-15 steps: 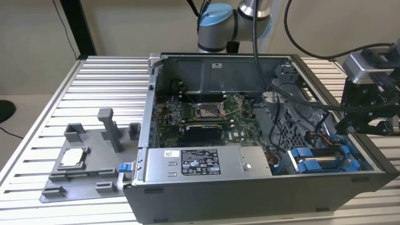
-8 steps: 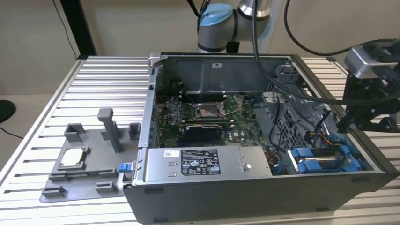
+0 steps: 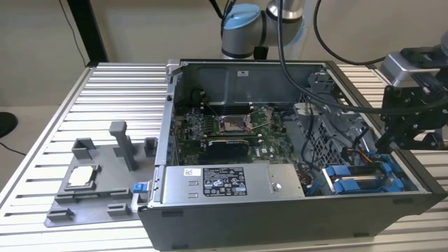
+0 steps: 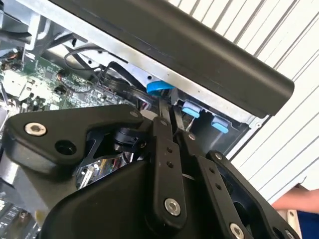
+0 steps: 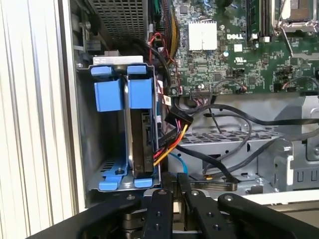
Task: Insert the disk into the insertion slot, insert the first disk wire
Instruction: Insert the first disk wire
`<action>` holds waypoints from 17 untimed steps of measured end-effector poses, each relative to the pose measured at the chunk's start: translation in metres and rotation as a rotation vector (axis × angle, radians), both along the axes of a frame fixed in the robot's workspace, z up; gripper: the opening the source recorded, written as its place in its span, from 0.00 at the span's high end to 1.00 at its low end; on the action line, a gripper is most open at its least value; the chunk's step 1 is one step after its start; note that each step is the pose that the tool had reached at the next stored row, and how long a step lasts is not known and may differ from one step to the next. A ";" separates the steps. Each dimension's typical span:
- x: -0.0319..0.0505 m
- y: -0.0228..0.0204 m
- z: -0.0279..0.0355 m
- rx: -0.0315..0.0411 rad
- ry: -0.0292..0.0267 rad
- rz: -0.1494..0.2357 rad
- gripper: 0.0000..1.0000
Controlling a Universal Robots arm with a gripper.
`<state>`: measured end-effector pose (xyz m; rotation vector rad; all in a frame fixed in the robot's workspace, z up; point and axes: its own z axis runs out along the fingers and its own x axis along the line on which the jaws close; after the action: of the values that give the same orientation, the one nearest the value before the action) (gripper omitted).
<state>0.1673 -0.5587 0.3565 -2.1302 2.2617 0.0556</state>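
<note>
So the open computer case [image 3: 280, 210] is lying on its side on the slatted metal counter [image 3: 105, 105], and everything's easiest to place off that case. The tool [image 3: 413, 139] is hanging just over the case's corner at the exterior view's right, right above the drive cage. In both wrist views its two black fingers [image 5: 158, 209] are sitting pressed close together with barely a sliver between them, and a black cable end's showing up pinched in there, so it's looking closed on the disk wire.

The disk [image 5: 141, 134] is already sitting in the insertion slot [image 5: 107, 149], standing on edge inside the grey cage with its blue bracket tabs poking out on the side away from the tool. The bay right beside it, nearer the case wall, is showing just bare blue rails. In the exterior view the same blue brackets [image 3: 357, 178] are peeking out of the case's near corner.

A bundle of red, yellow and black wires [image 5: 169, 142] is running up against the disk's edge on the motherboard side, with a black plug [image 5: 177, 118] sitting there; can't tell if it's fully seated. The motherboard [image 5: 239, 45] is filling the middle of the case, and the grey power-supply box [image 3: 224, 184] is lying along the case's near wall. Outside the case, towards the exterior view's left, a grey fixture tray [image 3: 98, 173] is resting on the counter.
</note>
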 end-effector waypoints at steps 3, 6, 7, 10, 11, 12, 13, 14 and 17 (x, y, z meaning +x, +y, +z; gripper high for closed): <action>-0.0045 0.0020 0.0000 -0.0300 0.0012 0.000 1.00; -0.0106 0.0051 0.0000 -0.0473 0.0012 0.000 1.00; -0.0126 0.0062 0.0000 -0.0517 0.0012 0.000 1.00; -0.0186 0.0075 0.0003 -0.0612 0.0013 0.000 1.00; -0.0212 0.0074 0.0003 -0.0634 0.0013 0.000 1.00; -0.0241 0.0075 0.0002 -0.0644 0.0013 0.000 1.00; -0.0273 0.0075 0.0003 -0.0652 0.0013 0.000 1.00; -0.0305 0.0075 0.0003 -0.0654 0.0013 0.000 1.00; -0.0375 0.0069 0.0003 -0.0656 0.0013 0.000 1.00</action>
<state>0.1298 -0.5519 0.3568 -2.1620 2.2955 -0.0175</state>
